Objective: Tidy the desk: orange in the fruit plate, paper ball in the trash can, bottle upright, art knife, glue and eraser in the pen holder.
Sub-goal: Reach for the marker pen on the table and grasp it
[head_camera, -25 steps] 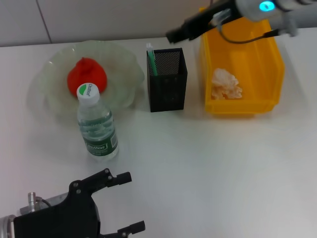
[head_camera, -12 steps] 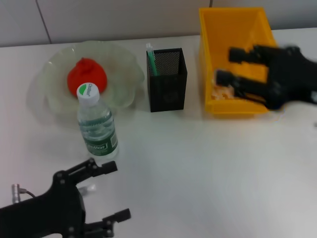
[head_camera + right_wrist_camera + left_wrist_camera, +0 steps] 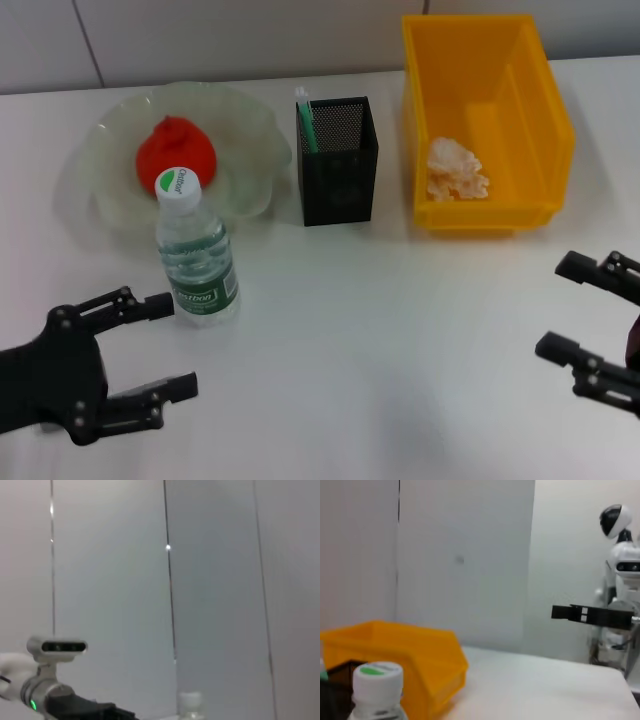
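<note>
Change: the right gripper [image 3: 585, 322] has come away from over the trash can [image 3: 548, 140] to the near right edge of the surface [image 3: 400, 330]; the left gripper [image 3: 150, 345] has shifted a little toward the bottle [image 3: 195, 255]
Left gripper: raised at the near left, fingers apart and holding nothing, one fingertip close beside the bottle; I cannot tell whether it touches
Right gripper: near right edge, fingers apart, holding nothing, well apart from every task thing
Orange: the orange [image 3: 176, 152] lies in the middle of the fruit plate [image 3: 250, 135], where the dished plate keeps it from rolling
Paper ball: the paper ball [image 3: 457, 170] lies on the floor of the trash can, against the near wall
Bottle: upright on the surface, cap on, just in front of the fruit plate; its cap also shows low in the left wrist view, before the yellow bin
Pen holder: the pen holder [image 3: 338, 160] stands between plate and trash can; a green stick-like item [image 3: 306, 120] leans in its left corner; which of art knife, glue or eraser it is, and whether the others are inside, I cannot tell through the mesh
Progress: a grey stick-like item still lies on the surface, mostly hidden under the left gripper, so the tidying isn't finished; the right arm appears drawn back to leave the things undisturbed
</note>
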`<action>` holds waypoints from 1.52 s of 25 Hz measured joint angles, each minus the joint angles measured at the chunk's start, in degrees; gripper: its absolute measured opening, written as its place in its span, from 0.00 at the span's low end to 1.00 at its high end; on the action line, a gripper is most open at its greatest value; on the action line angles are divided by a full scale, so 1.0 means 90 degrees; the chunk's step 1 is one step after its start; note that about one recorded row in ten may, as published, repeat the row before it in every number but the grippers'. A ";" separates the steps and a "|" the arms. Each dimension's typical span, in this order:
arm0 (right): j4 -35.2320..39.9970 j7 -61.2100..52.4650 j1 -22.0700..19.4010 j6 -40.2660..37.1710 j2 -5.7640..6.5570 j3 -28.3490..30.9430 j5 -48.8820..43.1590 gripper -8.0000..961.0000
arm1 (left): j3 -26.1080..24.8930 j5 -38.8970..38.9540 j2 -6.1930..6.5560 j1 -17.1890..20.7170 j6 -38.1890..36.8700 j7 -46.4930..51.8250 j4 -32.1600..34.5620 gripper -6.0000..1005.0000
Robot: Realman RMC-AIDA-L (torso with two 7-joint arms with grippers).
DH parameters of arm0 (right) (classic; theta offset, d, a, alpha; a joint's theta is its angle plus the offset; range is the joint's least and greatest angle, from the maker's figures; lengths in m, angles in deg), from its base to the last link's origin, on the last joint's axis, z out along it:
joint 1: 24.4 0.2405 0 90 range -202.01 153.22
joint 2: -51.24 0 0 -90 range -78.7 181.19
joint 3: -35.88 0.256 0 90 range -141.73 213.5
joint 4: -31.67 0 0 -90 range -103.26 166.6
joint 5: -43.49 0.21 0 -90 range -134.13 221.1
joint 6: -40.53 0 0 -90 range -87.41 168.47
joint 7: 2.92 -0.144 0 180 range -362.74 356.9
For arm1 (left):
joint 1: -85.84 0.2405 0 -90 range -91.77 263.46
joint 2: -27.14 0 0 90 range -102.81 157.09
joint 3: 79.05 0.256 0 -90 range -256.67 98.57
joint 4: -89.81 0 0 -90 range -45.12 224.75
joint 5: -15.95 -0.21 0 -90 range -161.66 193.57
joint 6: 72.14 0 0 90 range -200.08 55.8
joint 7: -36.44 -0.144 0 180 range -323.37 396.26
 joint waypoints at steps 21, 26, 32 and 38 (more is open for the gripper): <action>-0.1110 0.0180 0.1054 0.0627 0.0028 0.0549 -0.1394 0.82 | 0.0446 -0.2963 -0.0498 0.0519 0.1053 0.3783 0.4753 0.81; -0.1121 0.0153 0.1063 0.0753 0.0027 0.0582 -0.1377 0.82 | 0.0680 -0.3111 -0.0497 0.0524 0.1161 0.3943 0.4899 0.80; -0.1173 0.0152 0.1064 0.1021 0.0019 0.0586 -0.1364 0.82 | 0.1327 -0.3980 -0.0485 0.0447 0.1195 0.4801 0.5421 0.80; -0.1334 0.0147 0.1161 0.1209 0.0036 0.0585 -0.1361 0.82 | 0.2280 -0.4834 -0.0488 0.0403 0.1315 0.5755 0.5960 0.80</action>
